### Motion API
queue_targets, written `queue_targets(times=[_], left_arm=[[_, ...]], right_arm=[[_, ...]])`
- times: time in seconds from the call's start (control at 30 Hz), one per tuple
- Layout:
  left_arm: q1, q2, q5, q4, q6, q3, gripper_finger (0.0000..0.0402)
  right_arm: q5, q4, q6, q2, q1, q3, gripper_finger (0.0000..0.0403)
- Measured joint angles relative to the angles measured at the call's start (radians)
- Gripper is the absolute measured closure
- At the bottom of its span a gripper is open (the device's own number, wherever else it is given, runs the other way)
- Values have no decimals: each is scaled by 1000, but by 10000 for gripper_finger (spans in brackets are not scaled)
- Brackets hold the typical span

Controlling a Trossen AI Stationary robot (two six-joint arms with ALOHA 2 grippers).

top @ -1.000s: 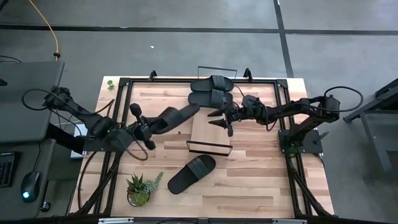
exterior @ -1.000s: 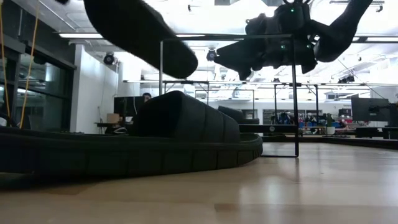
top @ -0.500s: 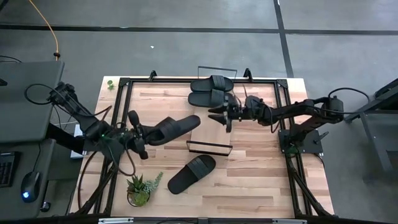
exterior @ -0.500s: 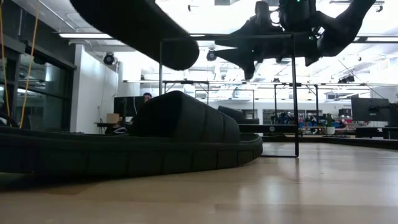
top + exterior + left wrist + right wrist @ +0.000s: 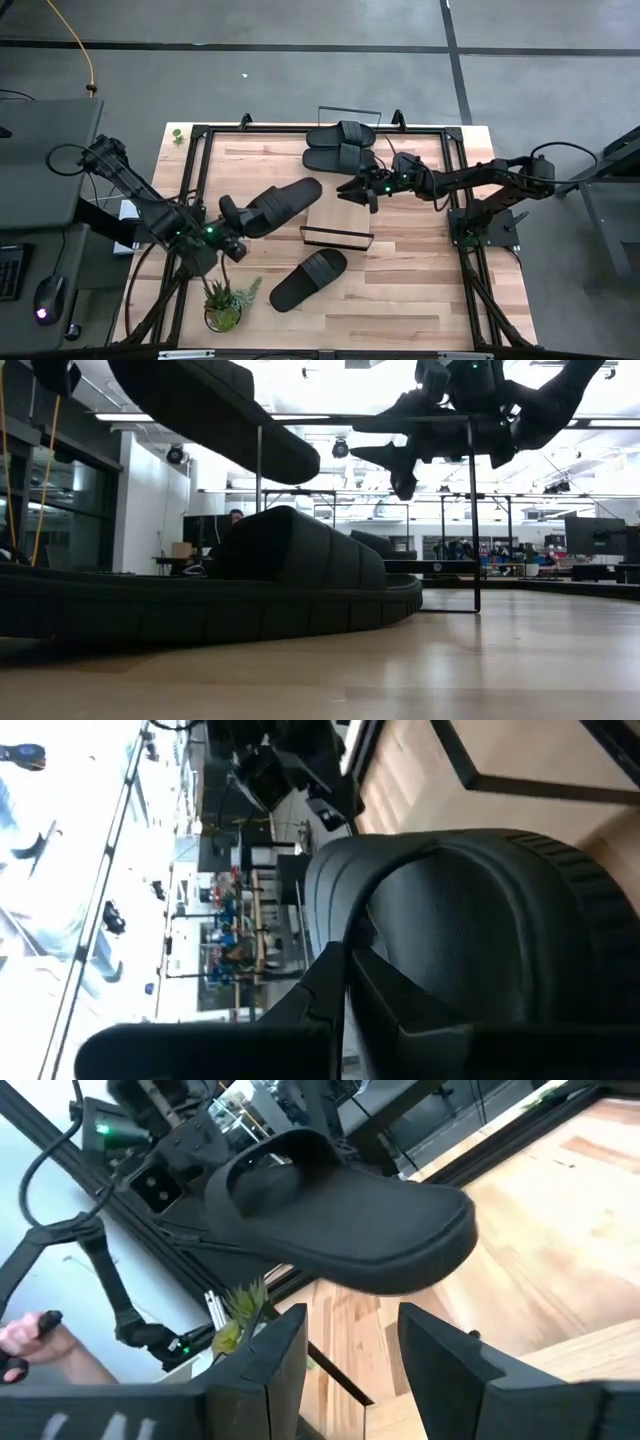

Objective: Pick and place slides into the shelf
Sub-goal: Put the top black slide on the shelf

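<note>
The slide (image 5: 280, 203) in the left claw (image 5: 232, 222), gripped tight, has moved sideways beside the shelf (image 5: 337, 211). It hangs above the worktop (image 5: 420, 280), toe pointing slantwise at the shelf. The right claw (image 5: 362, 190) stays open.

slides (image 5: 308, 279): black | shelf (image 5: 338, 214): light wood, black frame

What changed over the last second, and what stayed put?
The left gripper, shut on a black slip-on slide, moved slightly sideways beside the light-wood wire-frame shelf. The open right gripper rose a little above the shelf. The other three slides stayed put.
</note>
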Motion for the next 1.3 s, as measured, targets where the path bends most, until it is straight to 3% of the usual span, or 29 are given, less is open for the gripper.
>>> queue_targets(times=[0.17, 0.33, 0.5, 0.67, 1.0, 1.3], left_arm=[[1, 34, 7, 24, 102, 0, 402], [1, 35, 15, 58, 302, 0, 402], [1, 35, 3, 184, 460, 0, 402], [1, 35, 45, 262, 576, 0, 401], [1, 35, 63, 294, 621, 0, 401], [2, 35, 65, 292, 621, 0, 401]], right_arm=[[0, -14, 9, 0, -31, 0, 254], [-17, -16, 93, 0, -46, 0, 254], [-15, -15, 149, 0, -63, 0, 252], [-24, -15, 190, 0, -68, 0, 226], [-15, 18, 234, 0, -51, 0, 145], [-3, 60, 270, 1, -1, 0, 137]])
